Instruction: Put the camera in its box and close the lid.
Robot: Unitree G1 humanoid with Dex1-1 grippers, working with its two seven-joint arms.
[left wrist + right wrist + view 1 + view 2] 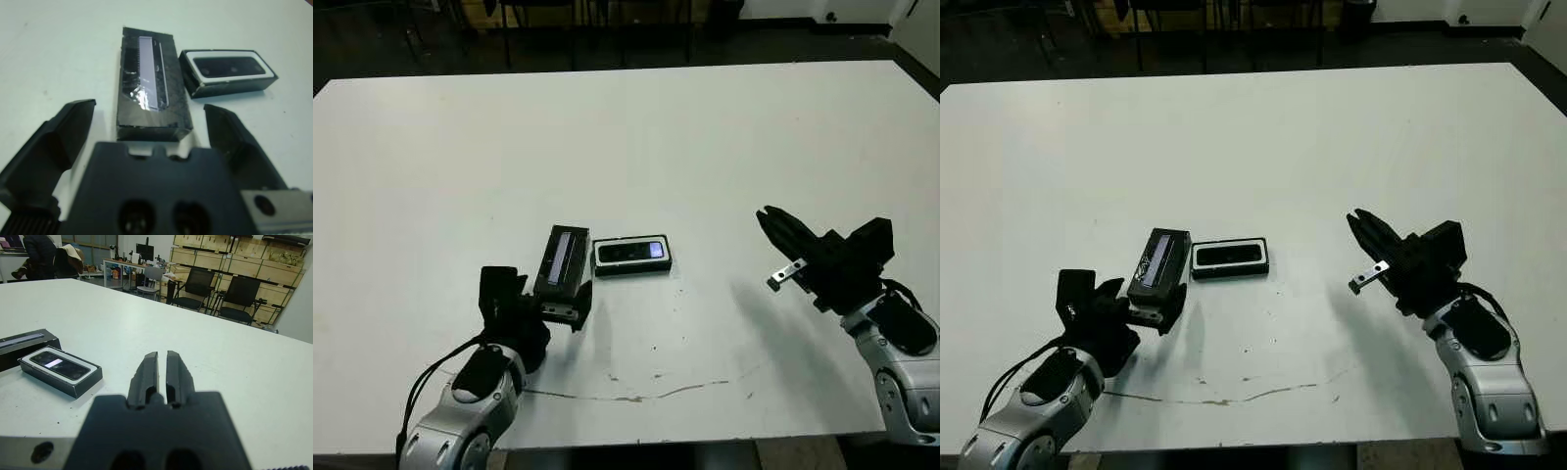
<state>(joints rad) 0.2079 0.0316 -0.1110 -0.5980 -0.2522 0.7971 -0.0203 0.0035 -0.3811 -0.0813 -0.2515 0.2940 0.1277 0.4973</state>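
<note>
The lid (561,259), flat and black with a pale glossy strip, lies on the white table left of centre. Its near end sits between the spread fingers of my left gripper (536,299), which is open; the left wrist view shows a finger (68,127) on each side of the lid (149,83), with no clear contact. Just right of the lid stands the box (631,269), white-lined, with the camera (631,252) lying inside it. My right gripper (771,221) hovers well to the right of the box, shut on nothing. The right wrist view shows the camera (56,363) in the box (63,382).
A thin dark scratch (636,396) runs across the table near its front edge. Beyond the far edge are black chairs (198,286), wooden crates (230,259) and a person (41,254). Bare table lies between the box and my right gripper.
</note>
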